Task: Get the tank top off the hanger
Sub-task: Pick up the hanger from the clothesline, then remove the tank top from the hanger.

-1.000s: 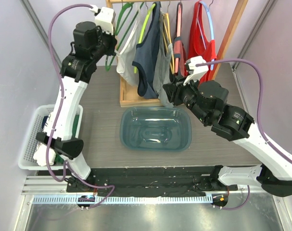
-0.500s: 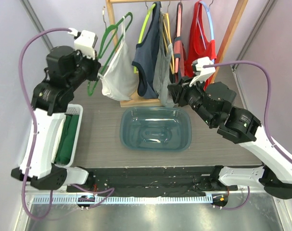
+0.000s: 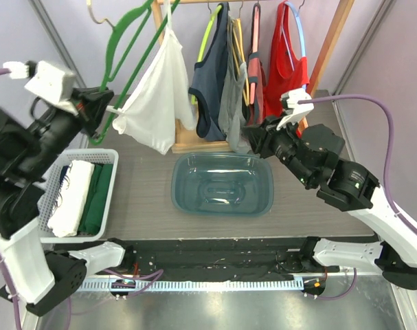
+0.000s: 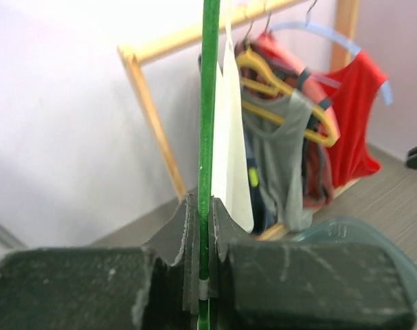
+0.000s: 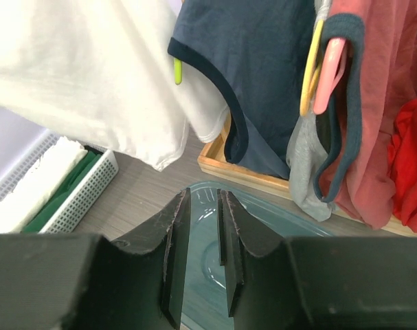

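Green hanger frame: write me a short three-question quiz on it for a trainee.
1. True or false: the left arm's jaws are shut on the green hanger.
2. The top on that hanger is: A red, B white, C navy.
3. What holds the folded clothes at the far left of the overhead view?
Key: 1 true; 2 B; 3 the white basket.
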